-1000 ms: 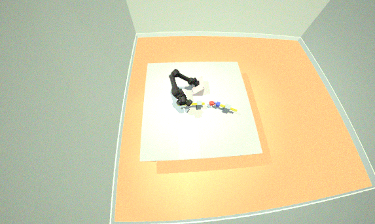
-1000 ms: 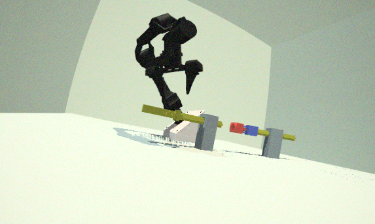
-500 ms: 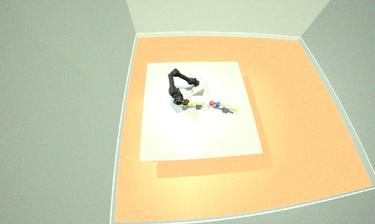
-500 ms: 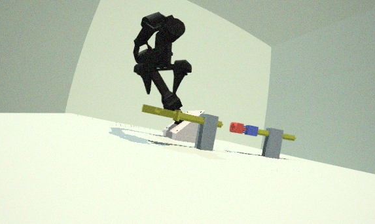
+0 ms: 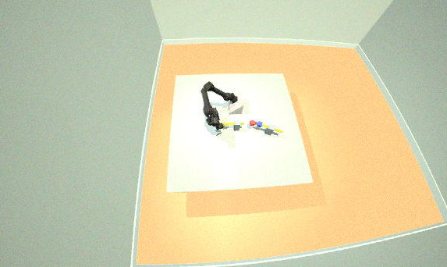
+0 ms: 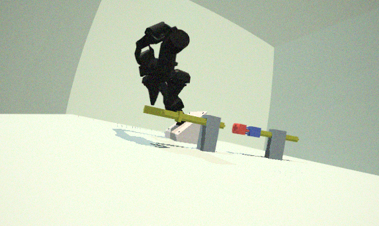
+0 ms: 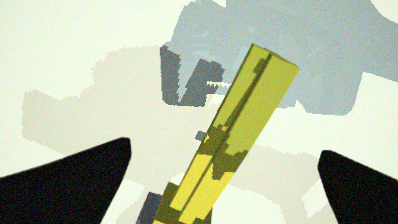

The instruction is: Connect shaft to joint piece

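The second shaft (image 5: 229,124) (image 6: 160,112) (image 7: 267,95) is yellow, with a collar (image 6: 179,116), and passes through the second block (image 6: 211,133). Its short end sticks out towards the red joint piece (image 5: 252,122) (image 6: 239,129), with a gap between them. The red piece is hinged to a blue part (image 5: 260,123) (image 6: 254,131) on the first shaft (image 5: 278,130) (image 6: 292,138), held in the first block (image 6: 276,145). Which way the opening points exactly is too small to tell. My gripper (image 6: 161,103) (image 7: 225,153) is open and empty, above the second shaft's outer part, with one finger on each side in the wrist view.
A pale pinkish wedge-shaped block (image 5: 236,108) (image 6: 193,129) stands behind the second shaft, by the arm's base. The white table top (image 5: 196,168) (image 6: 120,185) carries everything, and its edges show in the top view. Shadows lie under the shafts and arm.
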### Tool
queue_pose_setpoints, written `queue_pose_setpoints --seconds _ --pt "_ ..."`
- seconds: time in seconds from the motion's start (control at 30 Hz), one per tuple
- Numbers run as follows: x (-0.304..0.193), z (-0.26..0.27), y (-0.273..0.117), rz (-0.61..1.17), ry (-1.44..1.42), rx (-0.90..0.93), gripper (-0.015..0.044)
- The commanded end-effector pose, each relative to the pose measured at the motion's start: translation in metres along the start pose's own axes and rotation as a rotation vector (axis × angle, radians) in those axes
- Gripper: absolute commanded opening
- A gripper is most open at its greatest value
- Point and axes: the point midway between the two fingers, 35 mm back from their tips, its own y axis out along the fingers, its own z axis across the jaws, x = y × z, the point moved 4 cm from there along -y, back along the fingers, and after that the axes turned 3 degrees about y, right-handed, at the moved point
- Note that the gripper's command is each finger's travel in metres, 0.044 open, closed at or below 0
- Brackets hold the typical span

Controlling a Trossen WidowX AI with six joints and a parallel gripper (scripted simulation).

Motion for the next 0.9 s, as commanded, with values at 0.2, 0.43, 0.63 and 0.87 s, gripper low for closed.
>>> queue_pose_setpoints --seconds 0.2,0.43,0.63,0.87 --pt "-0.002 -0.002 0.022 -0.070 0.332 -0.014 0.0440" --pt "-0.002 -0.003 0.025 -0.080 0.380 -0.014 0.0440" --pt "-0.002 -0.003 0.033 -0.080 0.380 -0.014 0.0440" --pt "-0.001 -0.003 0.044 -0.080 0.380 -0.014 0.0440"
